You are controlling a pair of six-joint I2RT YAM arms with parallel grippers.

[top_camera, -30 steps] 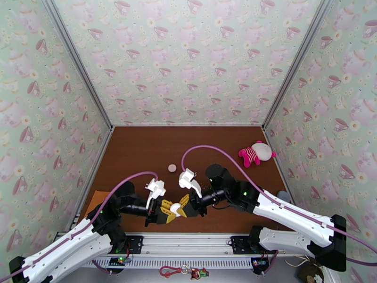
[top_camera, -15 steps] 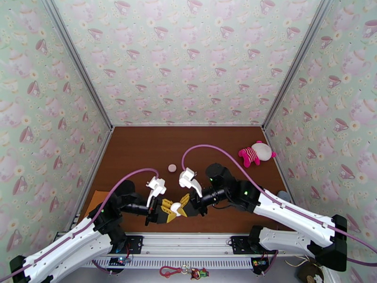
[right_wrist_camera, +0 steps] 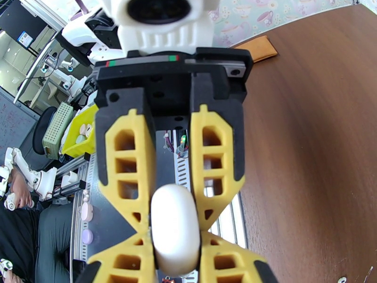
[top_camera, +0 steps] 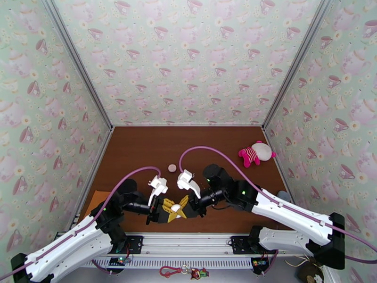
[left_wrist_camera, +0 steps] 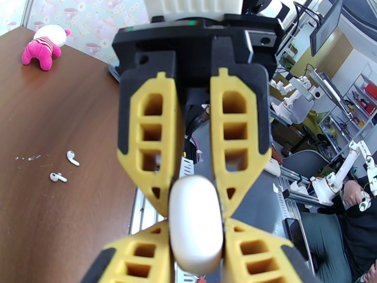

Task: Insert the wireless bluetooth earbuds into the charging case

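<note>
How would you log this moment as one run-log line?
left end effector: shut on charging case | right end effector: shut on charging case | earbuds: two loose on table

The charging case [top_camera: 176,208] sits between left pincer [top_camera: 172,211] and right pincer [top_camera: 181,206], over the table's [top_camera: 141,147] near edge.

left gripper [top_camera: 170,211] and right gripper [top_camera: 183,206] pinching white charging case [top_camera: 176,208] together, pink plush toy [top_camera: 256,153] far right

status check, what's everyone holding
left gripper, right gripper: both shut on charging case, held between them. two earbuds loose on table. nothing blocking.
</note>
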